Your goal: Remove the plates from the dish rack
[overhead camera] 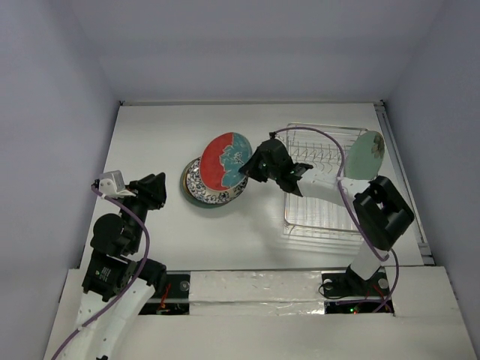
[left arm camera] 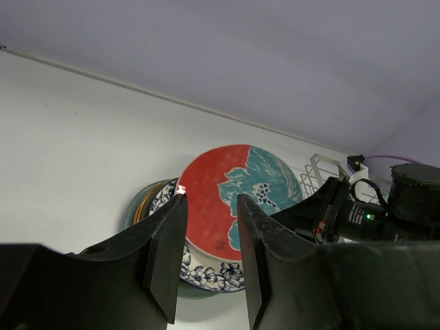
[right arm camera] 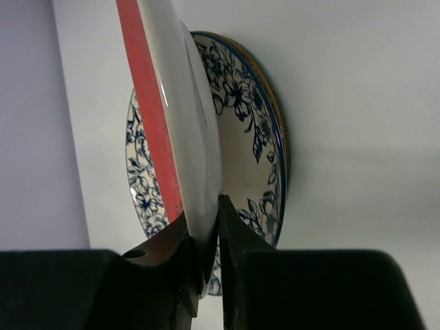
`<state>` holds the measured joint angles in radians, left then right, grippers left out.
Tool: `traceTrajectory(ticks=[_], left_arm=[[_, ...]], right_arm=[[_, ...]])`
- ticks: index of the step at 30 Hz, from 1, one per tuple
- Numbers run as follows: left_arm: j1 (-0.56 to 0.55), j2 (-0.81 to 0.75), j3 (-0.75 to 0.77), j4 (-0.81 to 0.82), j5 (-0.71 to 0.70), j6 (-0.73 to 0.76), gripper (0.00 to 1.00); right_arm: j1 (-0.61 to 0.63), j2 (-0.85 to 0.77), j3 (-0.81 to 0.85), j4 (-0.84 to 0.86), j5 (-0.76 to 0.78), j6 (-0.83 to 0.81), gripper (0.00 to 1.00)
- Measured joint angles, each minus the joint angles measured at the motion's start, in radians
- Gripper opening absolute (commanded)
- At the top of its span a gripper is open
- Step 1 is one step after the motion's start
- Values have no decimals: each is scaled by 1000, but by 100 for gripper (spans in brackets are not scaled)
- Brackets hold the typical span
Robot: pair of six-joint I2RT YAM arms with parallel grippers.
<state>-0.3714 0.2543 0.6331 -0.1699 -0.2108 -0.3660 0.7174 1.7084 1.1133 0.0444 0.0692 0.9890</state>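
My right gripper (overhead camera: 253, 168) (right arm camera: 204, 213) is shut on the rim of a red and teal plate (overhead camera: 224, 160) (right arm camera: 180, 117) (left arm camera: 230, 192). It holds the plate tilted just above a stack of plates (overhead camera: 196, 187). The white-and-blue floral plate (right arm camera: 251, 137) (left arm camera: 206, 271) tops that stack, left of the dish rack (overhead camera: 322, 187) (left arm camera: 311, 176). One pale green plate (overhead camera: 365, 154) stands upright at the rack's far right end. My left gripper (overhead camera: 155, 187) (left arm camera: 211, 198) stands open and empty, apart from the stack on its right side.
The stack has a teal plate (left arm camera: 141, 206) at its bottom. White walls close in the table (overhead camera: 150, 135) at the back and on both sides. The right arm's purple cable (overhead camera: 341, 161) loops over the rack.
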Motion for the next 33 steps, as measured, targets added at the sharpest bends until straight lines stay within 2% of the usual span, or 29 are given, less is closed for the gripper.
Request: traceTrajectory(ticks=[8, 13, 15, 17, 19, 20, 23, 28, 31, 33], left_arm=[[0, 0, 0, 0, 0, 0, 32], [0, 0, 0, 0, 0, 0, 32], [0, 0, 0, 0, 0, 0, 32], [0, 0, 0, 0, 0, 0, 32], [0, 0, 0, 0, 0, 0, 32], [0, 0, 0, 0, 0, 0, 32], [0, 0, 0, 0, 0, 0, 32], [0, 0, 0, 0, 0, 0, 32], [0, 0, 0, 0, 0, 0, 32], [0, -1, 0, 0, 0, 0, 32]], right_arm=[[17, 69, -27, 150, -30, 70, 19], [53, 83, -75, 222, -75, 107, 25], [70, 83, -82, 230, -85, 111, 33], [88, 81, -82, 227, -90, 108, 47], [104, 72, -81, 212, -89, 98, 56], [112, 65, -80, 196, -88, 87, 63], [131, 37, -68, 126, -68, 53, 74], [148, -2, -10, -27, -16, -32, 76], [148, -64, -7, -126, 18, -85, 71], [148, -112, -7, -174, 34, -119, 59]])
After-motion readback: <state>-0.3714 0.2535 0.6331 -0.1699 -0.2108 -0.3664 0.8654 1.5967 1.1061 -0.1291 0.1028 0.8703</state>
